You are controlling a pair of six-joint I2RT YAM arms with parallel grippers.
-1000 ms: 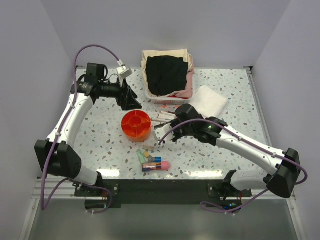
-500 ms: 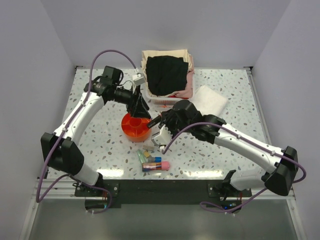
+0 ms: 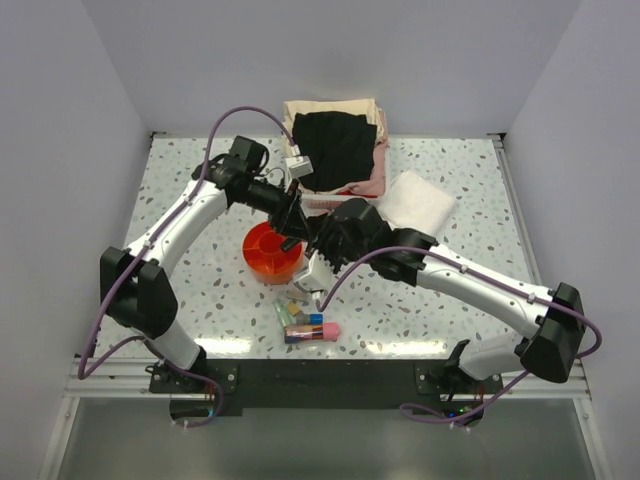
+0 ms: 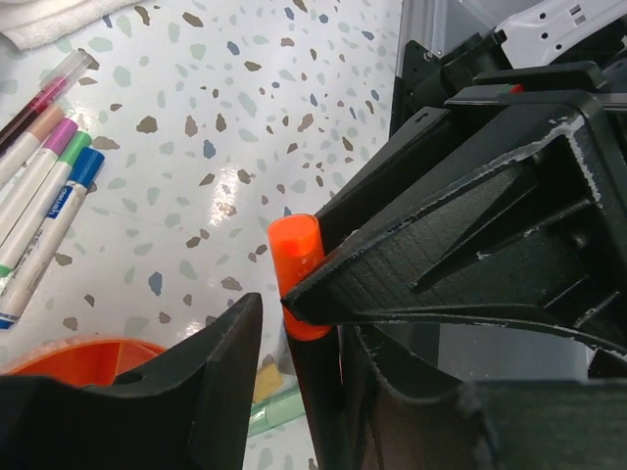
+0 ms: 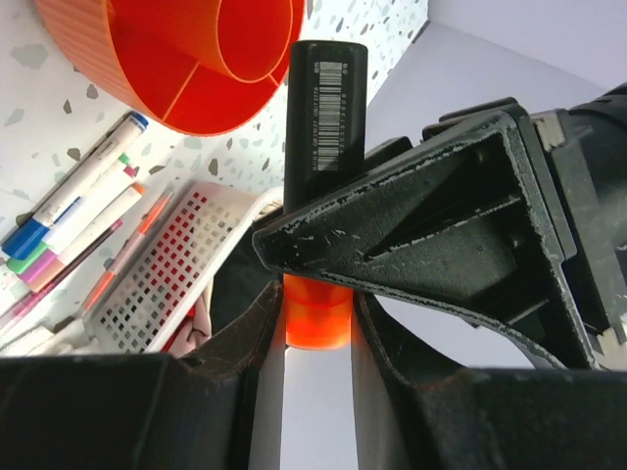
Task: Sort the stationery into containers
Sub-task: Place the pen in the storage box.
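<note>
The black-and-orange marker (image 5: 328,98) stands upright in my right gripper (image 5: 315,305), which is shut on its orange end (image 5: 315,318). My left gripper (image 4: 299,328) is open around the same marker (image 4: 294,257), with a gap on its left side. In the top view both grippers, left (image 3: 293,222) and right (image 3: 318,243), meet just above the right rim of the round orange tray (image 3: 262,252). The tray also shows in the right wrist view (image 5: 147,69). Several white pens with coloured caps (image 4: 44,196) lie on the table and show again in the right wrist view (image 5: 69,220).
A green tube (image 3: 282,313), a clear tube with a pink cap (image 3: 329,328) and short coloured pieces (image 3: 303,327) lie near the front edge. The white basket of dark and pink clothes (image 3: 335,150) stands at the back. The folded white cloth (image 3: 417,200) lies to its right.
My left arm has swung right and down to the tray. My right gripper has lifted the marker up to meet the left gripper.
</note>
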